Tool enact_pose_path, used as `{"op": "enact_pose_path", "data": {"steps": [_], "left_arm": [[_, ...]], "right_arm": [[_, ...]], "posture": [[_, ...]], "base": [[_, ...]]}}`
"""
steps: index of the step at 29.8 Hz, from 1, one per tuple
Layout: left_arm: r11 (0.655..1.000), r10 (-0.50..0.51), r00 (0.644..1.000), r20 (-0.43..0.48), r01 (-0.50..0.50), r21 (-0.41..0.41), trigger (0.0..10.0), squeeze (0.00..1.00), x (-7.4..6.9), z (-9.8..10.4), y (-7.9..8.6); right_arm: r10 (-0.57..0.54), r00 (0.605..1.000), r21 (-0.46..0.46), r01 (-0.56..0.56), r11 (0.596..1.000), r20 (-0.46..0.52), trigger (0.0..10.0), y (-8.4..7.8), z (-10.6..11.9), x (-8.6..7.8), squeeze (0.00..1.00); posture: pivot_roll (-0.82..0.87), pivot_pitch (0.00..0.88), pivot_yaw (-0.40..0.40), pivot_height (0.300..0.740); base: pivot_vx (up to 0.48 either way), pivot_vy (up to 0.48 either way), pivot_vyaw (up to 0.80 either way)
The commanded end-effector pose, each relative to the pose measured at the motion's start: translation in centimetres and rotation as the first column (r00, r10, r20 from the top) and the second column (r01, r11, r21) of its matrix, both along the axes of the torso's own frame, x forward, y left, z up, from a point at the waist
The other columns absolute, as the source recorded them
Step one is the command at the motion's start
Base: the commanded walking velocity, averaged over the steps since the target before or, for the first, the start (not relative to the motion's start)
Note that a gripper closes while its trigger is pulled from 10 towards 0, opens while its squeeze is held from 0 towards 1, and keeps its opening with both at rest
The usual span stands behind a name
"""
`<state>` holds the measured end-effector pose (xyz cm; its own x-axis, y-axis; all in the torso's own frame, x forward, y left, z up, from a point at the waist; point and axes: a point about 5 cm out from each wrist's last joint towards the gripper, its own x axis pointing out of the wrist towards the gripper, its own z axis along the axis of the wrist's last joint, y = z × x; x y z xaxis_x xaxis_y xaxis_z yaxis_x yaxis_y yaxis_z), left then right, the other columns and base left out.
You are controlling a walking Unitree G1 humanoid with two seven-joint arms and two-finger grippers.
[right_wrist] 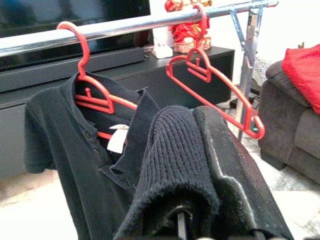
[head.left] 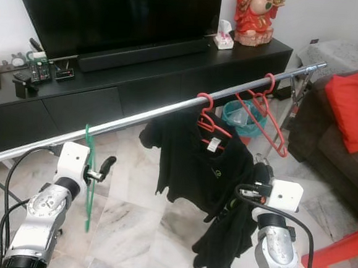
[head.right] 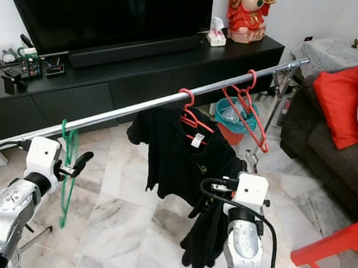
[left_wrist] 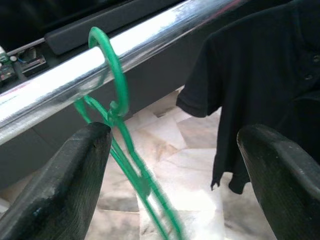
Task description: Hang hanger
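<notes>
You are looking down on a chrome rail (head.left: 168,111) that crosses the room on a slant, low at 9 o'clock, high at 2 o'clock. Below it lies a pale marble floor (head.left: 128,223).

The green hanger (left_wrist: 117,107) has its hook over the rail near the low end, its body hanging down. Your left tool (head.left: 100,168) sits just beside it with the fingers (left_wrist: 75,175) spread wide, released; in the left wrist view the hanger passes close by one finger, and whether it touches you cannot tell.

Toward 12 o'clock a red hanger (head.left: 208,121) on the rail carries a black polo shirt (head.left: 183,159). An empty red hanger (head.left: 264,113) hangs further up the rail at 1 o'clock.

Your right tool (head.right: 231,178) is at 5 o'clock, with a dark knitted garment (right_wrist: 170,165) draped over it. Its fingers are covered, so you cannot tell whether they are clenched.

Behind the rail stands a long black TV counter (head.left: 139,84) bearing a television (head.left: 114,11), a soundbar (head.left: 142,53), a tissue box (head.left: 224,38) and a red figurine (head.left: 255,16). At 3 o'clock is a dark sofa (head.left: 332,152) with a red cushion (head.left: 352,104). A teal bin (head.left: 245,117) stands past the rail.
</notes>
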<state>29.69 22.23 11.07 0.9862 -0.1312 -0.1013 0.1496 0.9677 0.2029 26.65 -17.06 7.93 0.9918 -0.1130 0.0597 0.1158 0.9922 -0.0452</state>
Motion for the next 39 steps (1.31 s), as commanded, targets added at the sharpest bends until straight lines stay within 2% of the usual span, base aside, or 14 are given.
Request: {"op": "enact_pose_path", "data": {"steps": [1, 2, 4, 6, 9, 12, 14, 18, 24, 32, 34, 36, 39], "left_arm": [[0.999, 0.013, 1.0, -0.008, -0.013, 0.038, 10.0, 0.91, 0.4, 0.1, 0.2], [0.998, 0.023, 0.999, -0.024, -0.021, 0.058, 10.0, 0.0, 0.8, -0.1, -0.1], [0.995, 0.057, 0.995, -0.078, -0.05, 0.085, 10.0, 0.0, 1.7, -0.9, -0.8], [0.994, 0.066, 0.993, -0.093, -0.057, 0.094, 10.0, 0.0, 1.9, -1.0, -1.1], [0.994, 0.073, 0.991, -0.112, -0.062, 0.093, 10.0, 0.0, 2.3, -1.2, -1.5], [0.993, 0.093, 0.983, -0.158, -0.081, 0.081, 10.0, 0.0, 3.4, -1.4, -2.9], [0.993, 0.093, 0.983, -0.158, -0.081, 0.081, 10.0, 0.0, 3.4, -1.4, -2.9], [0.992, 0.117, 0.975, -0.191, -0.106, 0.068, 10.0, 0.0, 4.5, -1.5, -4.3], [0.985, 0.164, 0.969, -0.183, -0.152, 0.075, 10.0, 0.0, 4.7, -1.2, -3.9], [0.966, 0.25, 0.955, -0.159, -0.234, 0.111, 10.0, 0.0, 4.6, -0.1, -1.9], [0.96, 0.268, 0.952, -0.144, -0.251, 0.127, 10.0, 0.0, 4.5, 0.9, -1.4], [0.96, 0.267, 0.953, -0.142, -0.25, 0.126, 10.0, 0.0, 4.5, 1.0, -1.4], [0.974, 0.207, 0.969, -0.135, -0.191, 0.119, 10.0, 0.0, 4.5, 2.0, -2.3]], "right_arm": [[0.018, 1.0, 0.002, -0.018, 1.0, 0.023, 10.0, 0.5, 0.5, 0.5, 0.0], [0.019, 1.0, 0.003, -0.019, 1.0, 0.023, 10.0, 0.5, 0.5, 0.5, 0.0], [0.02, 1.0, 0.002, -0.02, 1.0, 0.023, 10.0, 0.5, 0.5, 0.5, 0.0], [0.02, 1.0, 0.001, -0.02, 1.0, 0.024, 10.0, 0.6, 0.6, 0.5, 0.0], [0.02, 1.0, 0.001, -0.02, 1.0, 0.024, 10.0, 0.5, 0.6, 0.5, 0.0], [0.021, 1.0, 0.0, -0.021, 1.0, 0.022, 10.0, 0.6, 0.6, 0.5, 0.0], [0.021, 1.0, 0.0, -0.021, 1.0, 0.022, 10.0, 0.6, 0.6, 0.5, 0.0], [0.025, 0.999, 0.003, -0.025, 1.0, 0.022, 10.0, 0.8, 0.6, 0.6, 0.0], [0.026, 0.999, 0.006, -0.026, 1.0, 0.021, 10.0, 0.8, 0.6, 0.6, 0.0], [0.036, 0.999, 0.008, -0.036, 0.999, 0.018, 10.0, 1.1, 0.5, 0.6, 0.0], [0.044, 0.999, 0.009, -0.045, 0.999, 0.017, 10.0, 1.2, 0.4, 0.6, 0.0], [0.046, 0.999, 0.009, -0.046, 0.999, 0.017, 10.0, 1.2, 0.4, 0.6, 0.0], [0.049, 0.999, 0.009, -0.049, 0.999, 0.016, 10.0, 1.3, 0.3, 0.5, 0.0]], "posture": [[0.03, 0.027, 0.071, 0.74], [0.03, 0.027, 0.071, 0.74], [0.03, 0.028, 0.074, 0.74], [0.02, 0.029, 0.074, 0.74], [0.02, 0.029, 0.073, 0.74], [0.02, 0.03, 0.072, 0.74], [0.02, 0.03, 0.072, 0.74], [0.02, 0.031, 0.075, 0.74], [0.02, 0.033, 0.076, 0.74], [0.03, 0.034, 0.074, 0.74], [0.03, 0.028, 0.074, 0.74], [0.03, 0.028, 0.074, 0.74], [0.03, 0.016, 0.073, 0.74]], "base": [[0.0, 0.0, 0.0], [0.0, 0.0, 0.0], [0.0, 0.0, 0.0], [0.0, 0.0, 0.0], [0.0, 0.0, 0.0], [0.0, 0.0, 0.0], [0.0, 0.0, 0.0], [0.0, 0.0, 0.0], [0.0, 0.0, 0.0], [0.0, 0.0, 0.0], [0.0, 0.0, 0.0], [0.0, 0.0, 0.0], [0.0, 0.0, 0.0]]}}
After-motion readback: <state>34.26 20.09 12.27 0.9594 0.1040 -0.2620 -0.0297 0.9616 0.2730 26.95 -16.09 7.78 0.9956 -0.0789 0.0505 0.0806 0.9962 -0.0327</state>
